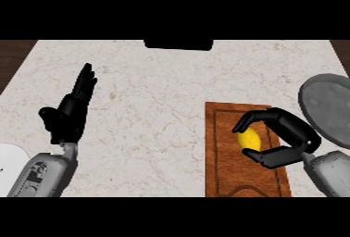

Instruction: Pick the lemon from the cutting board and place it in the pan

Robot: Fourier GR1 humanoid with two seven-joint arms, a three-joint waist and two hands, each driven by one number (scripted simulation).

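Right hand point(290, 139) curled round lemon point(250, 139) on cutting board point(229, 162) | left hand point(68, 113) resting, fingers straight | we lift straight up before swinging to pan point(328, 109) (right of the board)

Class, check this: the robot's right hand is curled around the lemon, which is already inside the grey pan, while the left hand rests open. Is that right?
Not quite. The right hand is curled around the lemon, but the lemon is over the cutting board, not inside the grey pan. The left hand does rest open. The head view shows this.
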